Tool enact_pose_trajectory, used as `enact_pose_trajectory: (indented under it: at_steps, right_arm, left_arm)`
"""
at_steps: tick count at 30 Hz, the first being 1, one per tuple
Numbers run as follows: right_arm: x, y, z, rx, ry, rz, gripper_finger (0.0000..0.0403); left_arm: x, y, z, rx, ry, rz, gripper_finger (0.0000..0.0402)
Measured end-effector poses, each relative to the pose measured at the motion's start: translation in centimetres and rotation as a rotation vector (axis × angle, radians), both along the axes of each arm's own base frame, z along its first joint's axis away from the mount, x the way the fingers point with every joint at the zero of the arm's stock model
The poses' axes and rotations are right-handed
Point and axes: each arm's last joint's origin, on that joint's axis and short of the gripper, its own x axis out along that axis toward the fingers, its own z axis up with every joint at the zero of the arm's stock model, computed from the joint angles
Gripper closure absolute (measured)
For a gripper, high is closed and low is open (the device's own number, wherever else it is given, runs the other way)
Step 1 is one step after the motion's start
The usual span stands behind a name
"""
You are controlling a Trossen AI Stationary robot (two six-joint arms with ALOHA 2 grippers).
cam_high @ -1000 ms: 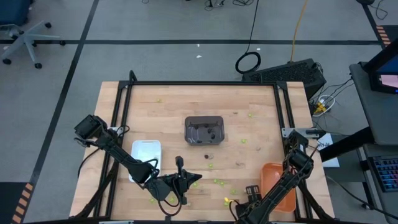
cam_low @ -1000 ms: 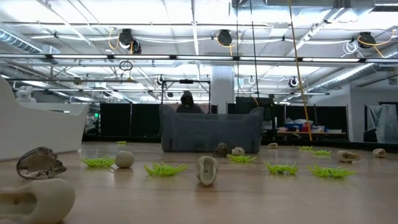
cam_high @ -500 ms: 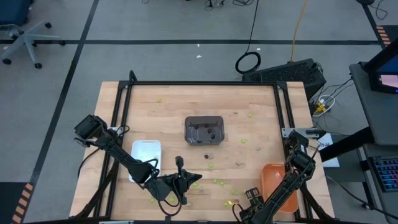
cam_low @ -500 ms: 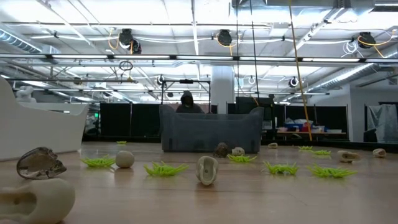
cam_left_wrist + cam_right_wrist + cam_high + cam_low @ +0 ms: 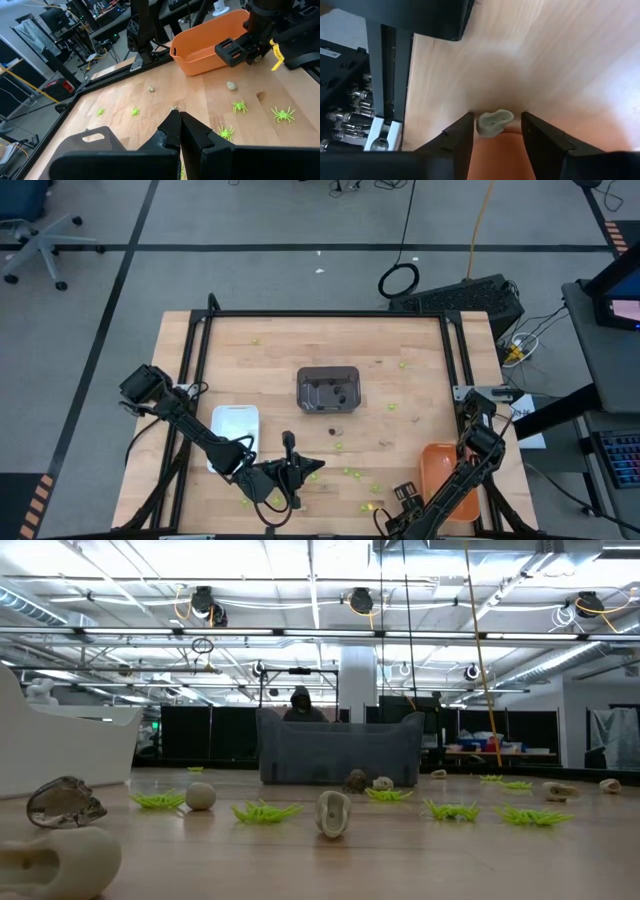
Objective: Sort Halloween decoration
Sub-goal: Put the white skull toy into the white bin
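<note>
Beside the orange tray [image 5: 441,476], your right claw [image 5: 492,131] stands apart around a tan trinket [image 5: 494,122]; left claw [image 5: 178,120] together; most decorations remain scattered.

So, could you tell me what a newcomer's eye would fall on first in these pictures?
Probably the lime-green spiders and pale tan trinkets scattered over the wooden table, with a dark grey tray at its middle. Next, the right gripper at the near edge beside the orange tray, fingers either side of a pale tan piece. The left gripper, shut, sits near the white tray.
</note>
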Motion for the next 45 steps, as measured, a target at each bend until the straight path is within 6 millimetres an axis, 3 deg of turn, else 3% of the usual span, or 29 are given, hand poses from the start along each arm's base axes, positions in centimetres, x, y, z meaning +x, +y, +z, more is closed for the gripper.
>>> enact_pose_trajectory:
  at_steps: [15, 26, 34, 45]
  right_arm:
    - [0.0, 0.0, -0.1, 0.0, 0.0, 0.001, 0.037]
    - [0.6, 0.0, 0.2, -0.004, -0.04, -0.007, 0.0374]
    - [3.1, 0.1, 2.1, -0.031, -0.281, 0.049, 0.0374]
    - [9.1, -1.1, 5.3, -0.038, -0.682, 0.128, 0.0375]
  left_arm:
    - [0.0, 0.0, 0.0, 0.0, 0.0, 0.0, 0.0396]
    - [0.0, 0.0, 0.0, 0.0, 0.0, 0.0, 0.0396]
    - [0.0, 0.0, 0.0, -0.066, -0.013, 0.017, 0.0396]
    - [-1.0, -1.1, -0.4, -0.134, 0.008, 0.02, 0.0396]
